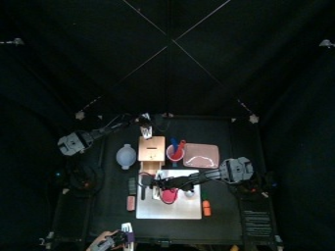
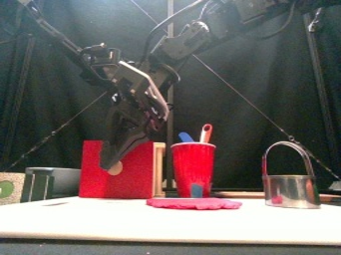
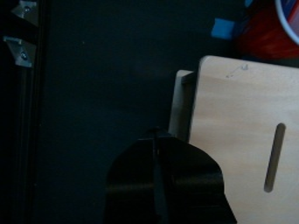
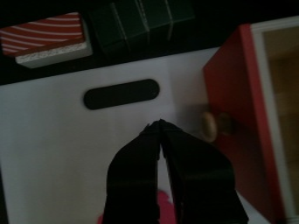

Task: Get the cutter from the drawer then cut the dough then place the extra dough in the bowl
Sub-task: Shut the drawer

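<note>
1. The right gripper point(image 4: 158, 131), jaws pressed together and holding nothing, is hovering over the white cutting board point(image 4: 70, 131) at the centre of the right wrist view. It is just beside the red drawer front point(image 4: 239, 101) at the frame's right.
2. The left gripper point(image 3: 158, 144), likewise closed and empty, is hanging over the edge of the pale wooden box point(image 3: 233, 114) in the lower middle of the left wrist view.
3. The metal cutter point(image 2: 290, 179) is standing upright, wire handle up, at the lower right of the front view. It is well apart from both grippers.
4. The flat pink dough point(image 2: 193, 203) is lying at the bottom centre of the front view. It is in front of the red cup point(image 2: 193, 167), which is holding a blue toy knife point(image 2: 185, 137) and a red toy knife point(image 2: 205, 131).
5. The blue-grey bowl point(image 1: 124, 155) is sitting left of centre in the top view, just beside the box on its left.
</note>
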Controlling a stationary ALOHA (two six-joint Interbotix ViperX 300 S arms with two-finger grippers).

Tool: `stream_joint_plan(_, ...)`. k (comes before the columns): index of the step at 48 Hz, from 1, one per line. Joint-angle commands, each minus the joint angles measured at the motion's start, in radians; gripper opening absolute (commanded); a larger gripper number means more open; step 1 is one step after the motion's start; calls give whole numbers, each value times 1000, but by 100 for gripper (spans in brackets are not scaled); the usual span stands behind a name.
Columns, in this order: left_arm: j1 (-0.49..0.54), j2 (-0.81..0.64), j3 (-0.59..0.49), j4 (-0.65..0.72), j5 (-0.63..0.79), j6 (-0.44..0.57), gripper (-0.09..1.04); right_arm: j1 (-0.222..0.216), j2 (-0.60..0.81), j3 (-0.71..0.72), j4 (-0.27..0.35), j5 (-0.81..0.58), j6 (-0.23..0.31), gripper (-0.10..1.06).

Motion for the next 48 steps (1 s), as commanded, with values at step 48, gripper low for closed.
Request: stream_joint_plan(48,-9,25,-3,48,38,21,35,-32,31,-133,-58,175,-2,9)
